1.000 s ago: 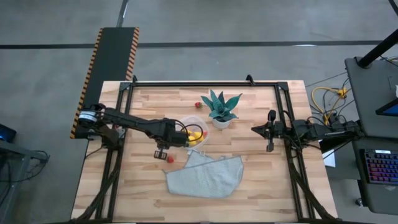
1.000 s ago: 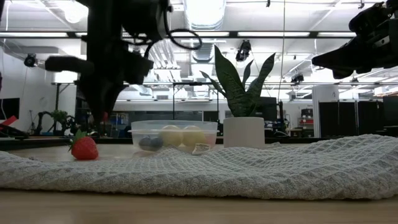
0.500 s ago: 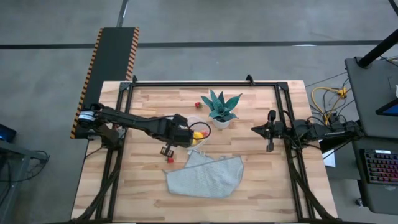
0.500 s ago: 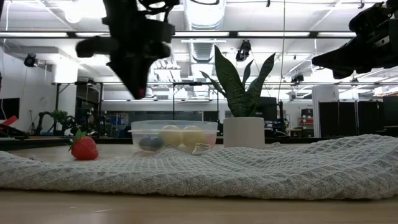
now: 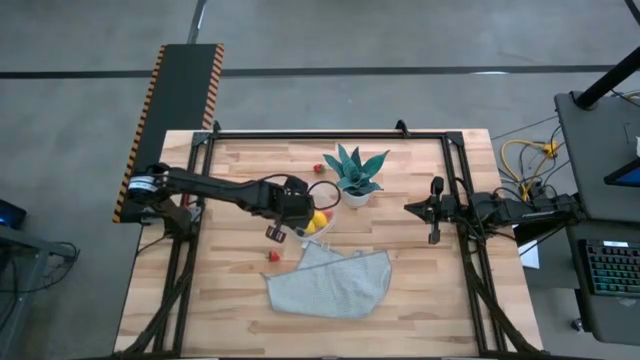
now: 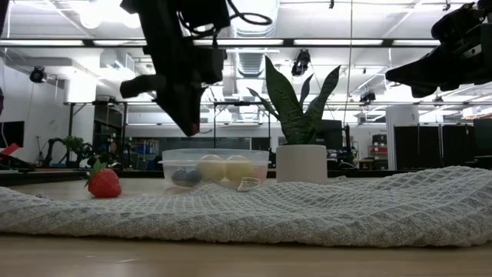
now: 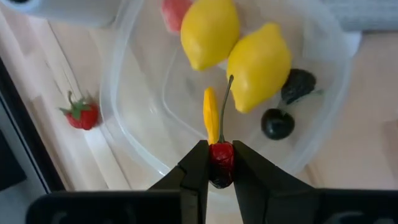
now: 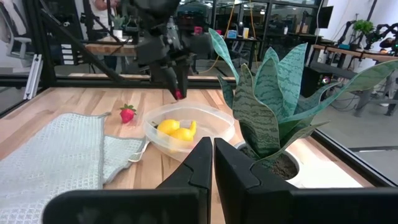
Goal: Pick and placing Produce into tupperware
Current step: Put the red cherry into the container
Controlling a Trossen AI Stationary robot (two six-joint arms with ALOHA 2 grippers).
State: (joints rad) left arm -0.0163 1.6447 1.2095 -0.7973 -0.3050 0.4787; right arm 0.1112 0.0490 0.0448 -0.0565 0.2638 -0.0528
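Pinching a small red stemmed cherry (image 7: 221, 163), the left gripper (image 7: 220, 167) hangs above the clear round plastic tupperware (image 7: 130, 99); releasing off-centre risks the cherry bouncing outside.

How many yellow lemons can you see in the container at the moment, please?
2. Both lemons, one and the other, lie side by side, touching, inside the clear container. More could be hidden beneath them.

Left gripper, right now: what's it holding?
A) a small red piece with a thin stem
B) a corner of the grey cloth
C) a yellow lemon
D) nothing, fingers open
A: in the left wrist view the left gripper is shut on a red berry with a thin stem, above the tupperware.
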